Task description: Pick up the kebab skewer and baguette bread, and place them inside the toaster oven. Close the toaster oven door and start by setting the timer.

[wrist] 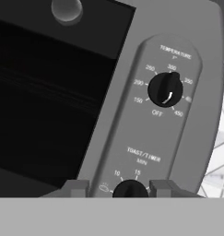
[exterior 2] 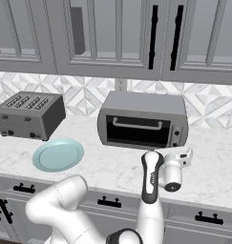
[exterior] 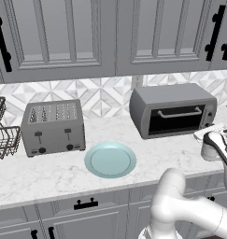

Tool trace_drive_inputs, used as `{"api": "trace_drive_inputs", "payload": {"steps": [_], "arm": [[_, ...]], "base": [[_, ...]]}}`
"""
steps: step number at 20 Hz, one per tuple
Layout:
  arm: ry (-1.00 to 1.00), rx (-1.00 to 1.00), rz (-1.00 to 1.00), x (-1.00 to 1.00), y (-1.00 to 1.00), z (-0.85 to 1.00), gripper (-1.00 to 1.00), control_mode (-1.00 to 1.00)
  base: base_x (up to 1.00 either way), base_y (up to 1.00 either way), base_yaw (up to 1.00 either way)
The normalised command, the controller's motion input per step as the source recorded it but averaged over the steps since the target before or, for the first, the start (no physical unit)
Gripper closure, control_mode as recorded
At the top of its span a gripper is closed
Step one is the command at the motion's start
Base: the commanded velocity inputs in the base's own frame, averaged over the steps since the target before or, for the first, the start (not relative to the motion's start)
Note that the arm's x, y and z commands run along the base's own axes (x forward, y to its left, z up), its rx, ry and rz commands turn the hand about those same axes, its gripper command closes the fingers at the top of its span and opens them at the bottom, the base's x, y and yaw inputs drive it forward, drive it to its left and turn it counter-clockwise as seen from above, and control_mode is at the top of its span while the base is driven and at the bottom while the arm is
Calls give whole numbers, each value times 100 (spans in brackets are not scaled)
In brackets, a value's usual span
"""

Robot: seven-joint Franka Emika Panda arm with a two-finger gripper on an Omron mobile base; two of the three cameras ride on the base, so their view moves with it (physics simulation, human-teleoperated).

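The toaster oven point(exterior: 173, 109) point(exterior 2: 143, 119) stands at the back of the counter with its dark glass door point(exterior: 178, 120) point(exterior 2: 136, 132) point(wrist: 49, 101) closed. My gripper point(exterior: 202, 134) point(exterior 2: 186, 154) point(wrist: 119, 186) is at the oven's right-hand control panel. Its jaws are open around the black timer knob point(wrist: 130, 190). The right fingertip point(wrist: 162, 186) sits against the knob, and a gap shows on the left side. Above it is the temperature knob point(wrist: 165, 89). The kebab skewer and baguette bread are out of view.
An empty teal plate point(exterior: 110, 159) point(exterior 2: 58, 155) lies on the marble counter left of the oven. A grey four-slot toaster point(exterior: 53, 127) point(exterior 2: 29, 115) stands further left, beside a wire basket point(exterior: 3, 140). Wall cabinets hang overhead.
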Motion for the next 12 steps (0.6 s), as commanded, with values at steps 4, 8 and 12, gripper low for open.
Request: {"api": "trace_drive_inputs", "payload": {"steps": [4,8,12], "arm": [[0,-1,1,4,-19,-5,100,-100],[4,0,6,-10,-21,-4,100,-100],[7,0,12,0,-23,-1,100,-100]], "base": [[0,0,0],[0,0,0],[0,0,0]]}}
